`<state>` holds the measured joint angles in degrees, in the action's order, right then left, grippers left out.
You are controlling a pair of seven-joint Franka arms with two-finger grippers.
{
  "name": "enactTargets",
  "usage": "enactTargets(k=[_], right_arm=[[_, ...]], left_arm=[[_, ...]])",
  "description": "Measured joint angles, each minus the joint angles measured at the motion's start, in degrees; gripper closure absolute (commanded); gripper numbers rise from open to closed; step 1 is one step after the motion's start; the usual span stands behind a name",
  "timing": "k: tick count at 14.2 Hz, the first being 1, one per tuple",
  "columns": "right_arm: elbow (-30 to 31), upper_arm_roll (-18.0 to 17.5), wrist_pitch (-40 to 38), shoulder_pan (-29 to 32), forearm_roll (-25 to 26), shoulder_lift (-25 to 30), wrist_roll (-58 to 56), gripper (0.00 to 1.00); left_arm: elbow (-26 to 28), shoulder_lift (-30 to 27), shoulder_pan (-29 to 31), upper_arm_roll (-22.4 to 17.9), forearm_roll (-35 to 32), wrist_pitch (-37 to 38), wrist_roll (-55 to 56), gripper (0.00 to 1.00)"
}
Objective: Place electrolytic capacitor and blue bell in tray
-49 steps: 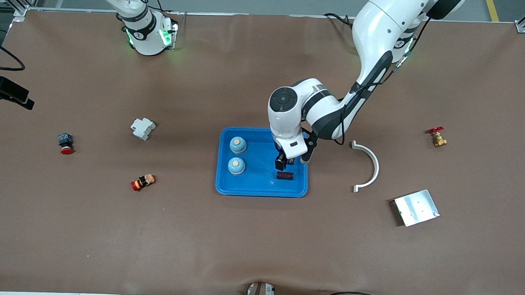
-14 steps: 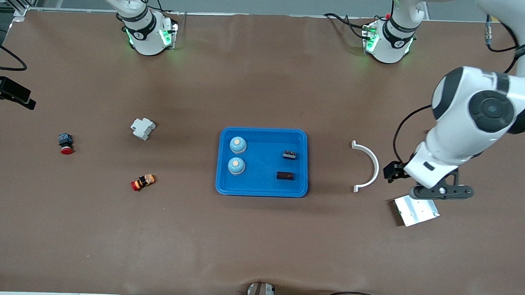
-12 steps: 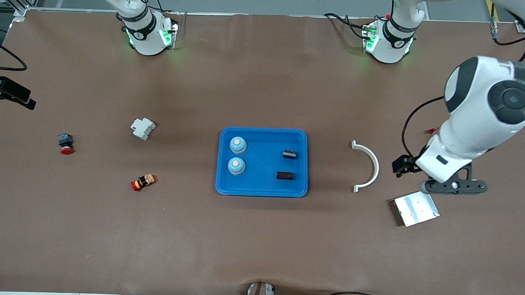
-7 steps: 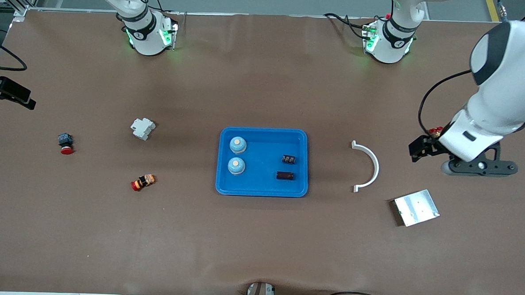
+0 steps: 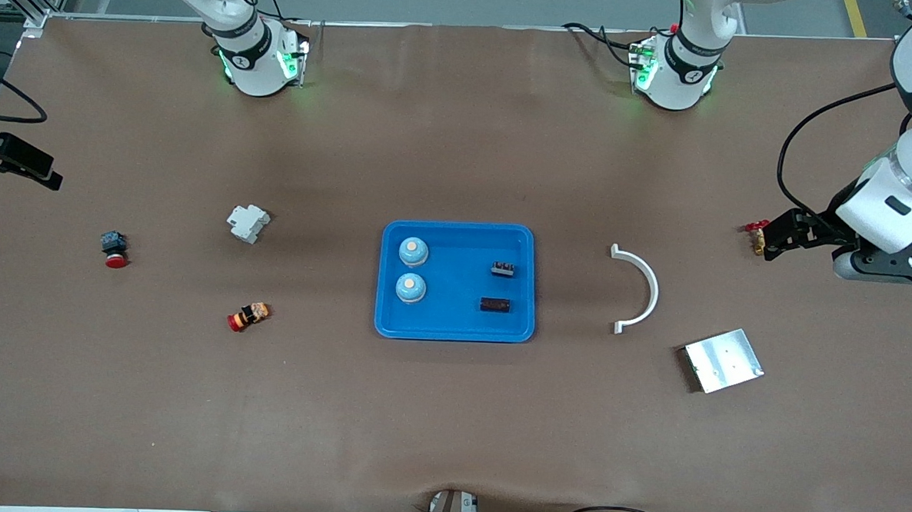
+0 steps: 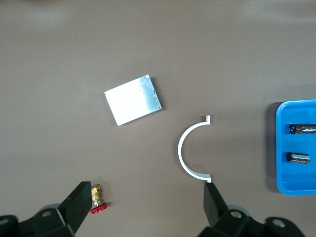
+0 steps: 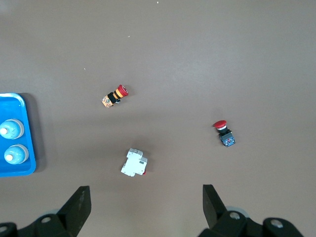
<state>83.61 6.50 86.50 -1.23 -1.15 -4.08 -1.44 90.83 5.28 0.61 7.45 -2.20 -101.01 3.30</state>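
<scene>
Retreating toward its 3 o'clock table end, left gripper (image 5: 768,244) hangs spread and empty, both capacitors (image 5: 502,269) and bells (image 5: 413,250) in tray (image 5: 454,331); right gripper (image 7: 143,210) waits, spread.

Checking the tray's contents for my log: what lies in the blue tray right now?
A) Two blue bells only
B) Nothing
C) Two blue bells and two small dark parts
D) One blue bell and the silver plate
C: the tray holds two blue bells toward the right arm's end and two small dark parts toward the left arm's end.
</scene>
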Motion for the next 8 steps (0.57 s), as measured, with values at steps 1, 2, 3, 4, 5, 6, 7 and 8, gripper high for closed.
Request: enactTargets(k=[1,2,3,4,5,6,7,8], right_arm=[[0.00,0.00,-0.01,0.00,0.00,0.00,0.00,0.00],[0.00,0.00,-0.02,0.00,0.00,0.00,0.00,0.00],[0.00,0.00,-0.03,0.00,0.00,0.00,0.00,0.00],[0.00,0.00,-0.03,0.00,0.00,0.00,0.00,0.00],[0.00,0.00,-0.03,0.00,0.00,0.00,0.00,0.00],[0.00,0.00,-0.04,0.00,0.00,0.00,0.00,0.00],[0.00,0.00,-0.04,0.00,0.00,0.00,0.00,0.00],[0.00,0.00,-0.04,0.00,0.00,0.00,0.00,0.00]], left_arm=[[0.00,-0.44,-0.14,0.00,0.00,0.06,-0.09,0.00],[0.00,-0.86,-0.29,0.00,0.00,0.08,-0.26,0.00],[0.00,-1.24,-0.43,0.00,0.00,0.10,-0.40,0.00],[0.00,-1.52,-0.55,0.00,0.00,0.14,-0.53,0.00],[0.00,-1.71,-0.60,0.00,0.00,0.16,-0.86,0.00],[0.00,-1.89,-0.58,-0.06,0.00,0.23,-1.79,0.00],[0.00,-2.10,-0.55,-0.17,0.00,0.56,-3.15,0.00],[0.00,-2.27,-0.53,-0.30,0.00,1.02,-4.05,0.00]])
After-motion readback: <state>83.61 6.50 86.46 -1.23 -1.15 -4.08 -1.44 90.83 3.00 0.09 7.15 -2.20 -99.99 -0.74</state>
